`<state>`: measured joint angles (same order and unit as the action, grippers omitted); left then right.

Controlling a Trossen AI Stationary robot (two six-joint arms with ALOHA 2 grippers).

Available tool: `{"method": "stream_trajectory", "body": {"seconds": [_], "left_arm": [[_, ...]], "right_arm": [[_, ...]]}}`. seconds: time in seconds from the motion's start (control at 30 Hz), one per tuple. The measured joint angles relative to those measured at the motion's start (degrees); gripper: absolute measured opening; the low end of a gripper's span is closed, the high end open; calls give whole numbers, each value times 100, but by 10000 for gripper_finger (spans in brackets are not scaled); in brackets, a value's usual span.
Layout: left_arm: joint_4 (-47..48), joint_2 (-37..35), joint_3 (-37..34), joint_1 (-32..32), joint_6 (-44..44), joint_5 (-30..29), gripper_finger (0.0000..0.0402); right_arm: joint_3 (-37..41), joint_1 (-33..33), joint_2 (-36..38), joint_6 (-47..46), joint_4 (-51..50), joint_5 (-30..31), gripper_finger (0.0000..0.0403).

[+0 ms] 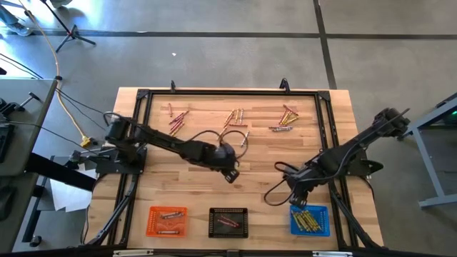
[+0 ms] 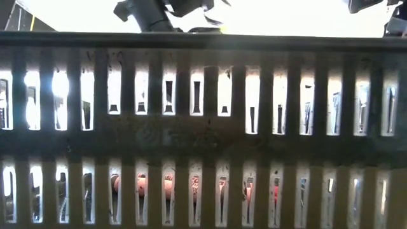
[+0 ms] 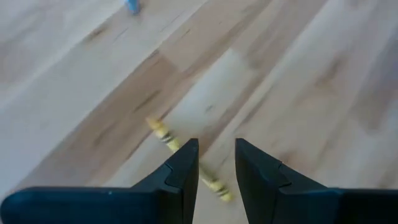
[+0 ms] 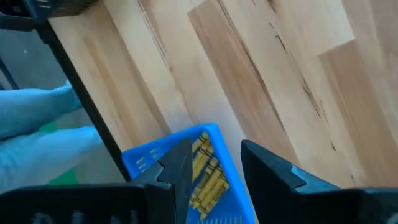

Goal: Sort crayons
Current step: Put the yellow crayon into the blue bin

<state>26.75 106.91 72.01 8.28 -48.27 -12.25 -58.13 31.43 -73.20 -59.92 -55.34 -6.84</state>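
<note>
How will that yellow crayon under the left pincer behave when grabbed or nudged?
The yellow crayon is a thin round stick lying flat on the bare wooden table, so it will probably roll if nudged sideways. It looks rigid and light. The left pincer has open fingers, so a slightly off-centre close may flick it away.

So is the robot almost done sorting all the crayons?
Not yet. The orange tray, black tray and blue tray already hold crayons. The left gripper, jaws open, is over a yellow crayon on the table; the right gripper is above the blue tray, empty. Three loose piles remain.
</note>
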Motion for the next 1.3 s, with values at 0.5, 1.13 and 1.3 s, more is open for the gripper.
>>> {"method": "stream_trajectory", "body": {"seconds": [0.5, 1.13, 1.3], "left_arm": [[1962, 1583, 2074, -81, -694, -12, 90], [2305, 1616, 2069, -71, -1578, -7, 90], [2294, 1784, 2063, -59, -1607, 26, 90]], "right_arm": [[0, 21, 754, 486, -1100, 232, 124], [-2, 8, 882, 1237, -1757, 239, 124], [-2, 8, 962, 1196, -1836, 279, 124]]}}
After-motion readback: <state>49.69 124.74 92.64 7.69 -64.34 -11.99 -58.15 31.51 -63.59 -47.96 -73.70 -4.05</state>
